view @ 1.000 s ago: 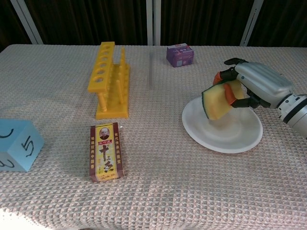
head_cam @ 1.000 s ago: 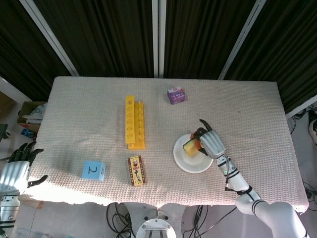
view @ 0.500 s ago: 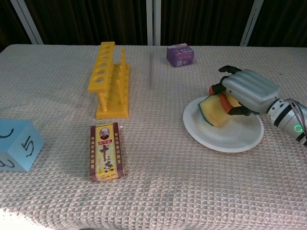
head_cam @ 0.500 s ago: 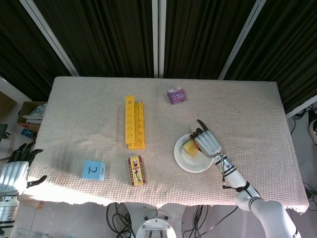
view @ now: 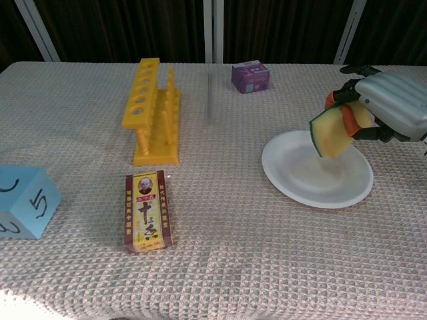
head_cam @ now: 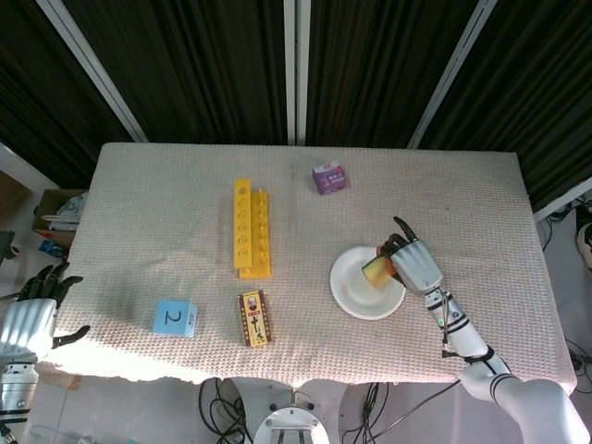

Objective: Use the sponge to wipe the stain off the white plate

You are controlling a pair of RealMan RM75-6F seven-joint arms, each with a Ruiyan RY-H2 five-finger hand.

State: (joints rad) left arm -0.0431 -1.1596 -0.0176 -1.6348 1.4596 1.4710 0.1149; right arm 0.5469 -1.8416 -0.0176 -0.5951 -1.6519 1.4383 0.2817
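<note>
While your right hand [view: 390, 107] gripped the sponge [view: 331, 135], that yellow block with its green face hung tilted over the right half of the white plate [view: 300, 190], its lower edge near the plate; whether it touched, you could not tell. The plate sat on the woven bench [view: 267, 267], right of centre. To its left stood a purple box [view: 250, 75], a yellow rack [view: 150, 110], a red packet [view: 147, 212] and a blue cube [view: 23, 202]. Your left hand [head_cam: 28, 319] hung off the bench's left edge, fingers apart, holding nothing.
</note>
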